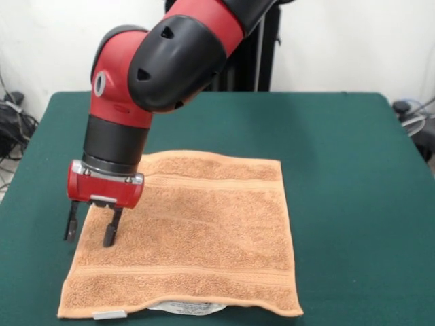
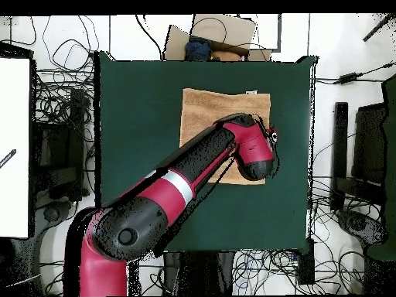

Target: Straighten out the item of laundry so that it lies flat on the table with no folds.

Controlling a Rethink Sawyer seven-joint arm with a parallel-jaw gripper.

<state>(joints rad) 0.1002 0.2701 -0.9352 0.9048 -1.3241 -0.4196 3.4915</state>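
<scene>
Overhead: arm (image 2: 193,182) hides pincer, part of towel (image 2: 209,108). Front: towel's (image 1: 197,231) near edge in view.

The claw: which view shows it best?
The front view: the claw hangs open over the towel near its edge, both fingers visible. In the overhead view the arm's own head hides it.

The Sawyer arm (image 1: 163,61) is showing glossy red shells joined by rounded black housings, with small triangular marks on the black elbow cover and a grey round cap on the red joint beside it. A black cylindrical wrist is sitting above a silver ring and a red block. Below that block, the gripper (image 1: 91,227) is showing two thin black fingers (image 1: 109,231). From overhead, a pale grey band is ringing the black forearm.
</scene>
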